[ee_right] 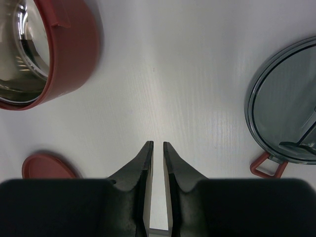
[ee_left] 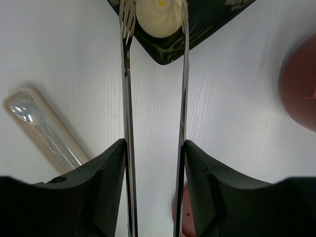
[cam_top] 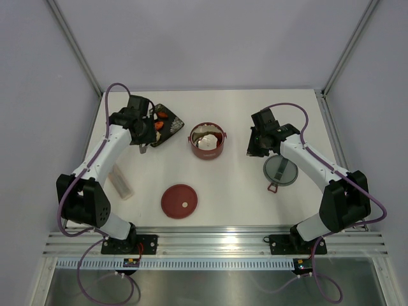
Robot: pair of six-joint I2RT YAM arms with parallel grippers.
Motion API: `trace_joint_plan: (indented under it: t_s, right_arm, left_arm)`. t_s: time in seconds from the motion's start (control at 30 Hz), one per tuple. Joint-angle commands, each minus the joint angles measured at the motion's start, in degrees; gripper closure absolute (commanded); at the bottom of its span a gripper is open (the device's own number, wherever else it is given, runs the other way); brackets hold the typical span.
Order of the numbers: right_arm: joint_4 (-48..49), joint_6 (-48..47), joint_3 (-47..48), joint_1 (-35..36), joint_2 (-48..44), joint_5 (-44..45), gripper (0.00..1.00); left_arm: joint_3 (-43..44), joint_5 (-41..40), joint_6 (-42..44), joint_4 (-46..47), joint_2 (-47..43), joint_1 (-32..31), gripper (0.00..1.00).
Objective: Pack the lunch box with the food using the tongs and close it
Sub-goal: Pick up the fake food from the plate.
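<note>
My left gripper [ee_left: 155,145] is half open on the tongs [ee_left: 129,98], one slim silver arm against each finger. The tongs' tips reach over the black tray [ee_left: 207,24] and stand either side of a pale round bun [ee_left: 158,17] with a yellow dot. From above, the left gripper [cam_top: 146,127] is at the tray [cam_top: 171,131], where orange food bits [cam_top: 162,115] lie. The dark-red lunch box [cam_top: 206,140] stands uncovered in the middle with a white food piece [cam_top: 206,143] inside. Right of it my right gripper [cam_top: 256,148] hovers, its fingers a narrow gap apart with nothing between them [ee_right: 158,144].
A round dark-red lid [cam_top: 179,201] lies in front of the lunch box. A grey see-through lid [cam_top: 280,170] with a red tab lies under the right arm. A clear case holding a spoon [cam_top: 120,182] lies at the left. The lunch box wall [ee_right: 74,54] is up-left of the right gripper.
</note>
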Motion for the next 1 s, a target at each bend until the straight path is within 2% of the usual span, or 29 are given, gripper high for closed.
trace_joint_plan:
  t_s: [0.0,0.3,0.4,0.43,0.63,0.67,0.8,0.97]
  right_arm:
    - [0.0,-0.3,2.1,0.6,0.0,0.3,0.8]
    - [-0.2,-0.4,2.8,0.6,0.1,0.3,0.8]
    - [-0.2,-0.6,2.9,0.6,0.1,0.3,0.79]
    - [-0.2,-0.4,2.9,0.5,0.0,0.3,0.8]
    - [-0.2,-0.3,2.0,0.6,-0.5,0.5,0.79]
    - [-0.1,-0.3,1.9,0.5,-0.6,0.5,0.8]
    - [-0.1,-0.1,1.5,0.5,-0.9,0.6,0.8]
    - [-0.1,0.0,1.3,0.5,-1.1,0.8,0.8]
  left_arm:
    - [0.0,-1.1,0.6,3.3,0.6,-0.3,0.48]
    - [-0.6,-1.0,0.6,3.7,2.1,-0.3,0.46]
    - [-0.6,-0.9,0.6,3.6,2.2,-0.3,0.5]
    - [-0.6,-0.9,0.5,3.7,2.2,-0.3,0.52]
    - [0.1,-1.3,0.7,3.0,2.1,-0.3,0.84]
    - [0.2,-1.4,0.7,2.9,2.1,-0.3,0.84]
    - [1.4,-1.6,0.8,1.4,1.4,-0.6,1.0]
    - [6.2,-2.5,1.8,-3.3,-1.5,-3.1,1.0]
